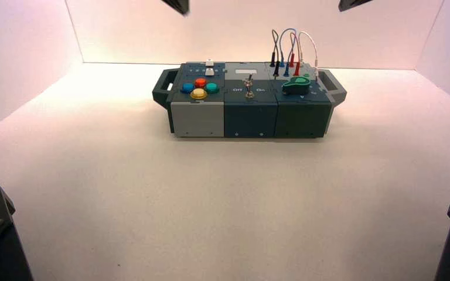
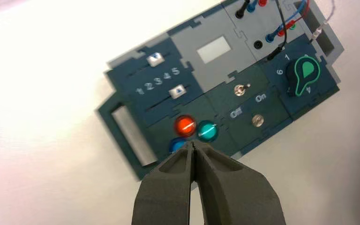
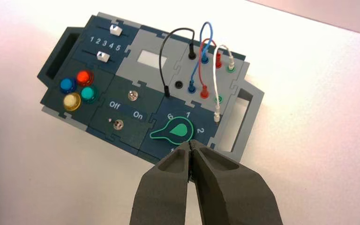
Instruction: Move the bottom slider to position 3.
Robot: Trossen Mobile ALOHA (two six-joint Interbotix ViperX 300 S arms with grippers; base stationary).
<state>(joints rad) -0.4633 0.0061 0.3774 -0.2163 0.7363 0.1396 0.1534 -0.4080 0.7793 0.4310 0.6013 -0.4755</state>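
Observation:
The bottom slider is a small white knob on a dark teal track, on the box's left module just behind the round buttons. It also shows in the right wrist view and the high view. It sits below the numerals 1 to 5, around 3 or 4; the exact mark is unclear. The matching top slider lies one track farther back. My left gripper is shut and empty, held high above the box's front left. My right gripper is shut and empty, high over the box's right side.
The box stands at the back of the white table. It bears red, teal, blue and yellow buttons, an Off/On toggle switch, a green knob and looped wires.

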